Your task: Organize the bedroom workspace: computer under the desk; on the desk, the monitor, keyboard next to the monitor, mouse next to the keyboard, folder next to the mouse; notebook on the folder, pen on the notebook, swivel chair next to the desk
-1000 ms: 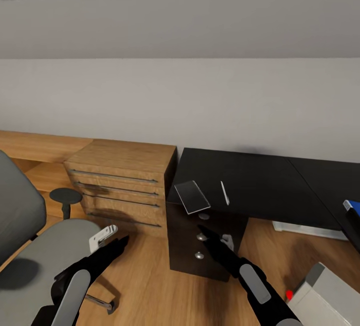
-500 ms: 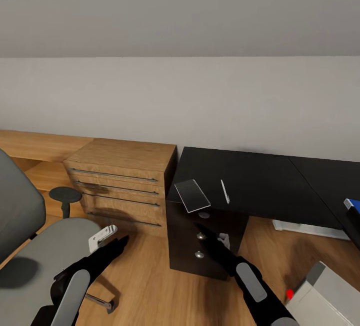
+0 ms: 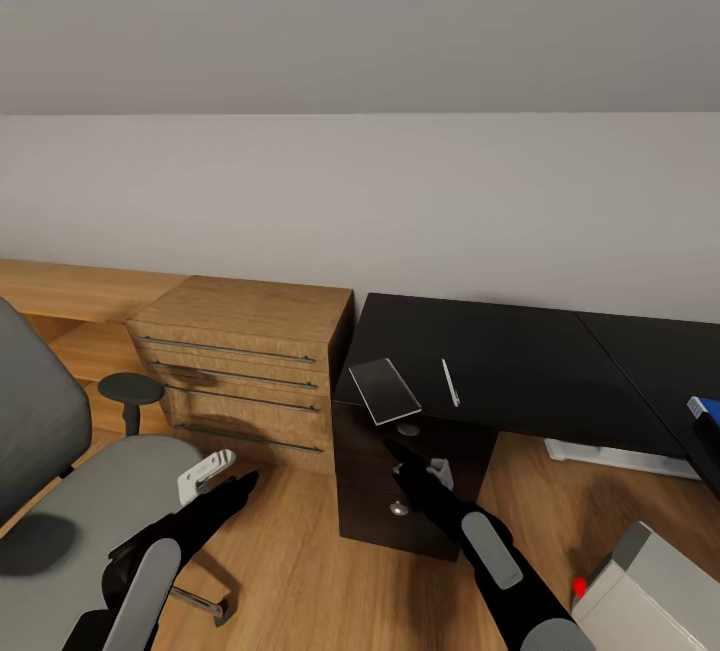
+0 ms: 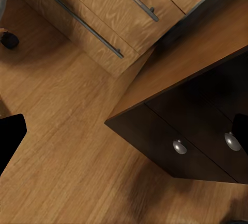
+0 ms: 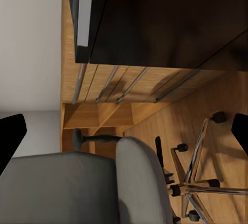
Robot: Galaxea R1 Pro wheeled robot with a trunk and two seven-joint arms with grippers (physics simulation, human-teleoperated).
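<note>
A black desk (image 3: 520, 361) stands at centre right. On its near left corner lies a flat grey notebook (image 3: 383, 390), partly over the edge, with a thin white pen (image 3: 450, 383) beside it. The grey swivel chair (image 3: 70, 501) is at the left, its seat bare where it shows; the right wrist view shows it too (image 5: 103, 182). My right gripper (image 3: 397, 453) hangs open in front of the desk's drawer unit (image 3: 395, 491), just below the notebook. My left gripper (image 3: 238, 484) is open over the floor beside the chair seat. The black drawer unit (image 4: 186, 131) appears in the left wrist view.
A wooden dresser (image 3: 245, 361) with long bar handles stands against the wall left of the desk. A grey-white box (image 3: 650, 586) with a red spot sits on the floor at the bottom right. A blue object (image 3: 705, 409) pokes in at the right edge. Wooden floor (image 3: 290, 571) lies between chair and desk.
My right arm has moved forward and to the left, bringing its gripper closer under the notebook's corner of the desk. The left arm and the chair have stayed put.
</note>
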